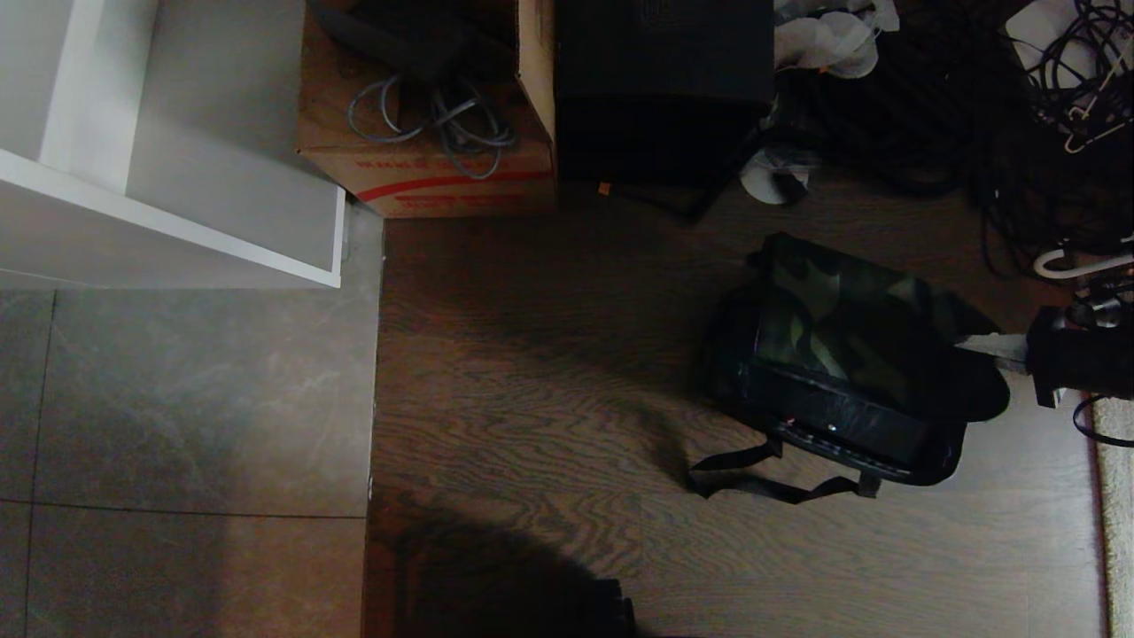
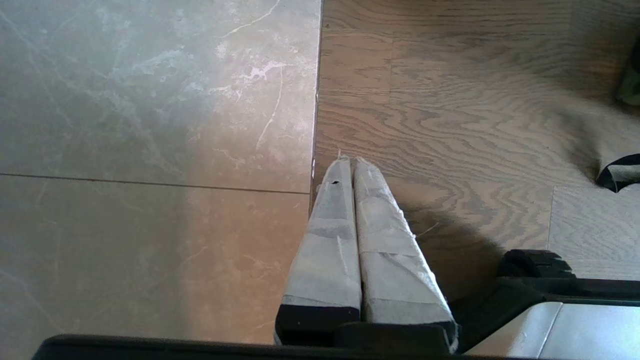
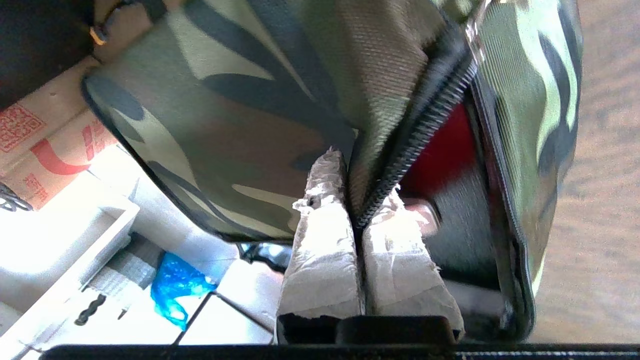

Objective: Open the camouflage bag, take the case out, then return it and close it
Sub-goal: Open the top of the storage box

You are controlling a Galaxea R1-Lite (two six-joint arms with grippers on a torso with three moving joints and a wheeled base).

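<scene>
The right arm (image 1: pixel 1081 359) was cut off at the frame's edge; the camouflage bag (image 1: pixel 842 328) hid its contents.

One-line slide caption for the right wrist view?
Right gripper shut on the camouflage bag's zippered flap edge, red trim showing inside the gap.

A cardboard box (image 1: pixel 425 133) held grey cables (image 1: pixel 434 115). Beside it stood a black box (image 1: pixel 660 89). A white shelf (image 1: pixel 168 142) stood nearby.

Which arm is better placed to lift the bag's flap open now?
Right. The right gripper is already shut on the camouflage bag's flap edge by the zipper; the left gripper hangs shut over bare floor, away from it.
</scene>
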